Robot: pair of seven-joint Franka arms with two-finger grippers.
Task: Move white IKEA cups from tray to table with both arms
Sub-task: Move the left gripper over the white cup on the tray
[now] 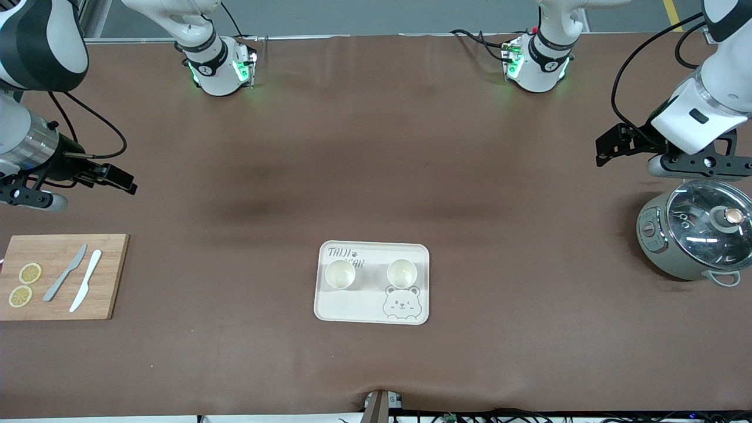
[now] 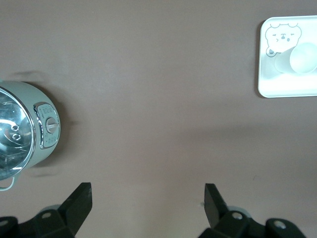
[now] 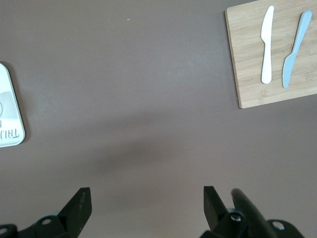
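Two white IKEA cups stand upright side by side on the cream bear tray [image 1: 372,305] near the table's middle: one [image 1: 340,274] toward the right arm's end, one [image 1: 402,272] toward the left arm's end, above the bear drawing. My left gripper [image 1: 696,170] is open and empty, up in the air by the grey-green pot. In the left wrist view [image 2: 148,198] it is over bare table, with the tray [image 2: 277,89] and one cup [image 2: 303,57] far off. My right gripper [image 1: 29,197] is open and empty near the cutting board. In the right wrist view [image 3: 147,201] it is over bare table.
A grey-green pot with a glass lid [image 1: 696,232] stands at the left arm's end and shows in the left wrist view [image 2: 25,131]. A wooden cutting board [image 1: 59,276] with two knives and lemon slices lies at the right arm's end and shows in the right wrist view [image 3: 272,54].
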